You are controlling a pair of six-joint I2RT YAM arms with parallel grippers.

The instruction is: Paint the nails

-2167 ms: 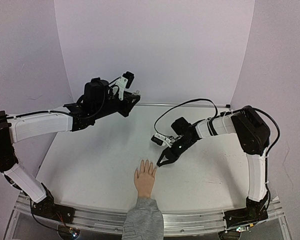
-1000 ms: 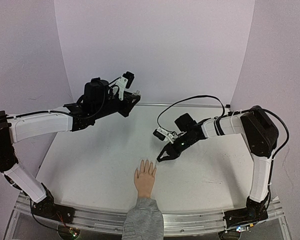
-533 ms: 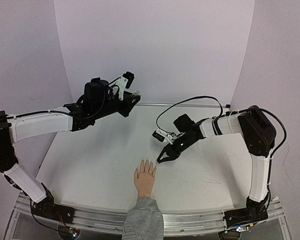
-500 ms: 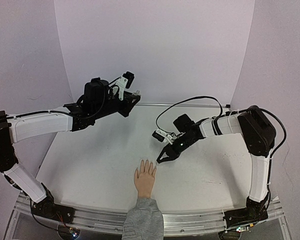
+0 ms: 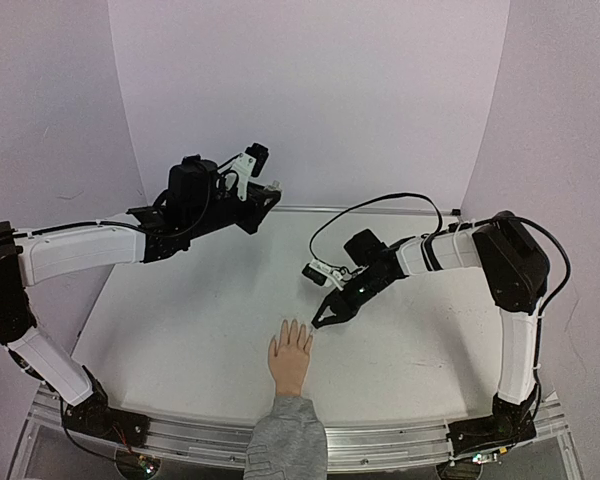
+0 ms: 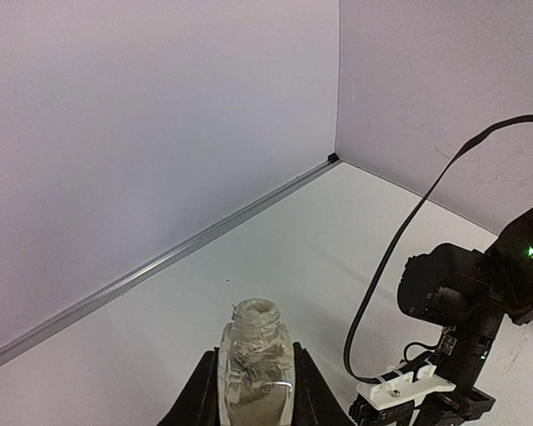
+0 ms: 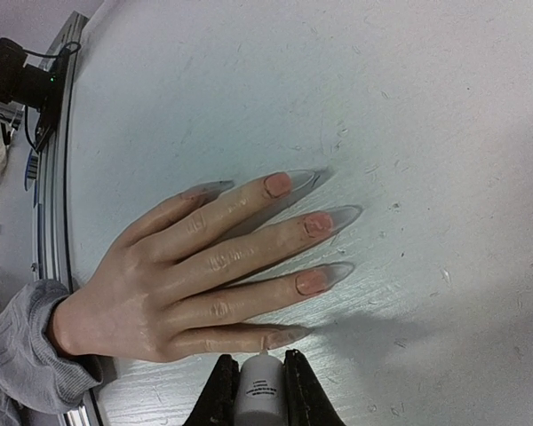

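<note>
Two arms, the left arm [image 5: 80,250] and the right arm [image 5: 515,330], are standing over one table [image 5: 180,330], carrying one left end effector [image 6: 256,395] and one right end effector [image 7: 259,395]. One flesh-coloured hand [image 7: 160,284] in one grey sleeve cuff [image 7: 18,364] is showing five fingers and five long nails [image 7: 280,184]. One open clear bottle [image 6: 256,355] and one small white cylinder [image 7: 259,386] are sitting gripped, one per end effector.

Long pointed nails [image 7: 318,223], translucent tips over pinkish beds, on a flesh-coloured hand [image 7: 173,288] lying palm down and flat on the white table [image 7: 426,106], fingers slightly fanned, grey sleeve cuff [image 7: 22,355] at the wrist, near the table's front edge, about midway across
</note>
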